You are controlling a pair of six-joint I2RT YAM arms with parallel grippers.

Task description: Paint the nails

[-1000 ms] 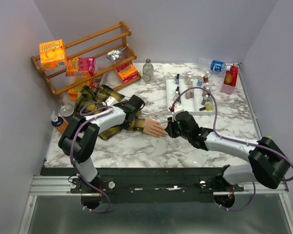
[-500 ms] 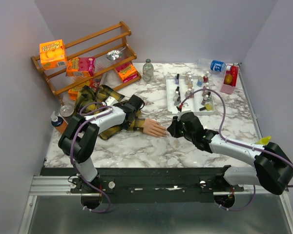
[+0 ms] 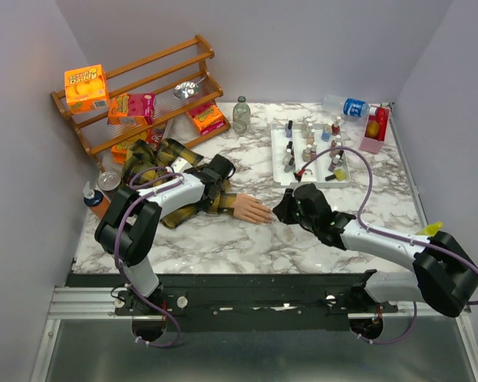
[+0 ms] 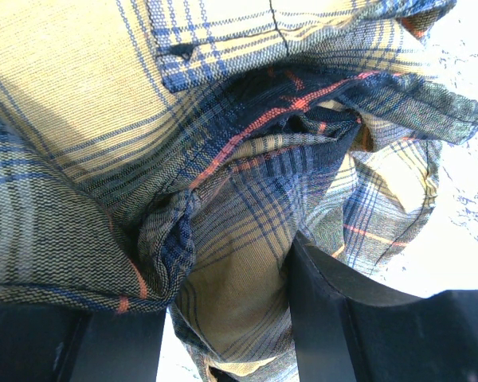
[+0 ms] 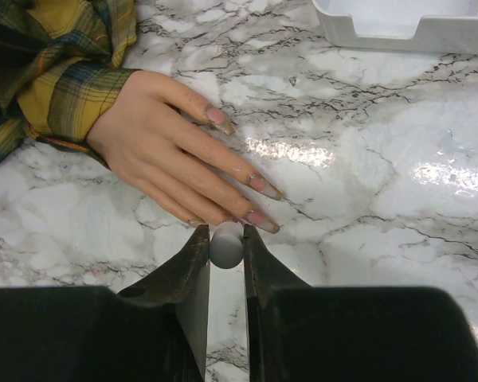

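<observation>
Observed left gripper [image 4: 223, 318] part-closed on sleeve [image 4: 143, 119], left of counter [image 3: 223, 239] centre. Noted right gripper [image 5: 225, 232] pinched tight on grey cap [image 5: 225, 248], just beside nails [image 5: 264, 185] of hand [image 5: 155, 131].

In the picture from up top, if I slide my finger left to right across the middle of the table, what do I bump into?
Small orange bottle → plaid sleeve → mannequin hand → right gripper, pinching a little grey cap.
</observation>
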